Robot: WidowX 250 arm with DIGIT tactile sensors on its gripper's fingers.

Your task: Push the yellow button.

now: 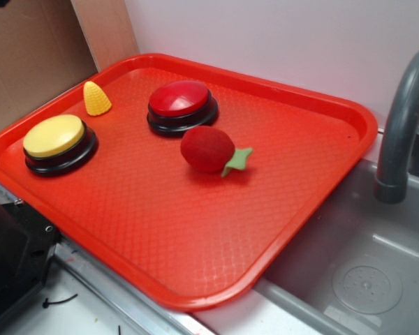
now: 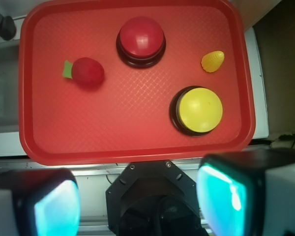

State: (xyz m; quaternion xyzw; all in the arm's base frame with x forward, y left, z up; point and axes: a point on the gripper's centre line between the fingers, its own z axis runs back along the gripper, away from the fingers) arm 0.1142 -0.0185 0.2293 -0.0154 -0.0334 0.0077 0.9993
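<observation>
Gripper (image 2: pixel 140 196) fingers spread apart (tips cropped), above the tray (image 2: pixel 137 147), yellow button (image 2: pixel 200 109) unobstructed.

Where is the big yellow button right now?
The yellow button sits on the red tray at its left end in the exterior view, just below the little yellow corn and left of the red button.
</observation>
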